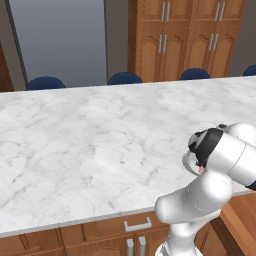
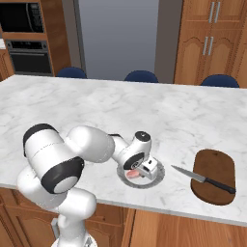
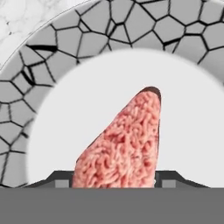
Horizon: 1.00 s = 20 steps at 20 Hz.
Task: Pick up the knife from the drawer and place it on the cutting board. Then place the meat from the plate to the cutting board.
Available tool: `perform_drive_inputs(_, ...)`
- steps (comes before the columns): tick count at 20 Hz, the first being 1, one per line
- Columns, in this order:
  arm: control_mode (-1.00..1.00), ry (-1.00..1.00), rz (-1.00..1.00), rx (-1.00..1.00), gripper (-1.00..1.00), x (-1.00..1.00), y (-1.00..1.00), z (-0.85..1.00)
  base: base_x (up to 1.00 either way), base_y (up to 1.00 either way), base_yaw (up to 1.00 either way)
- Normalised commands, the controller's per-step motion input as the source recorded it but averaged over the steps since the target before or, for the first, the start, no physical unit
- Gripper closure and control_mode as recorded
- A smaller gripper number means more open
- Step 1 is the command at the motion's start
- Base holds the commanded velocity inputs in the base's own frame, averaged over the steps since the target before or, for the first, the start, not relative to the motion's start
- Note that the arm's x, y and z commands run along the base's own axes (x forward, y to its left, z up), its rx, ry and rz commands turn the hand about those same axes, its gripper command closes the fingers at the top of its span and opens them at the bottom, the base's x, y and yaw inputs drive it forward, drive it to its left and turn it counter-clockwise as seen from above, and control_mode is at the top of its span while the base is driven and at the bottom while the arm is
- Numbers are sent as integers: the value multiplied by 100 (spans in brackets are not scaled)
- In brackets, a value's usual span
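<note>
While bent low over the marble counter [image 2: 96, 111], reaches down with the gripper [image 2: 141, 170] onto the plate [image 2: 158, 176], close to the counter's front edge in the right base view. Straddles the meat [image 2: 131, 173] there, a pinkish-red chunk lying on the plate's light centre.

From the hand view, looks straight onto the meat [image 3: 127, 140]: grainy, wedge-shaped, narrowing toward the top of that view, resting on the pale middle of the plate [image 3: 109, 30] with the cracked grey rim around it. Brackets the wide end of the chunk with the two dark fingertips [image 3: 61, 179], one on each side, very near its flanks. Set at a middling gap, about the chunk's width. Cannot tell whether pinching the meat or just short of touching it. Meat not lifted, flat on the plate.

To the right of the plate in the right base view, well apart from it: the cutting board [image 2: 214, 169], dark brown, rounded corners, near the counter's front edge. Across it, the knife [image 2: 205, 181], dark handle on the board, blade tip poking past the board's left edge toward the plate.

From the left base view: the white arm [image 1: 215, 170] curling off to the right over the counter [image 1: 75, 145]. Beyond the counter: blue chair backs [image 2: 141, 76], wooden cabinets [image 2: 207, 38], an oven [image 2: 26, 53] at the far left of the right base view.
</note>
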Motion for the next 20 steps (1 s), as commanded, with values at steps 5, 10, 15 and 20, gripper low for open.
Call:
perform_drive_inputs(5,-100,0,0,0,100,0,0,-1,0,0,0)
perform_drive_inputs(10,-100,-6,-1,0,100,-19,-1,25,0,0,0)
perform_drive_inputs(15,-100,-8,-8,0,100,-33,-19,55,0,0,0)
perform_drive_inputs(20,-100,-5,-11,0,100,-11,-36,50,0,0,0)
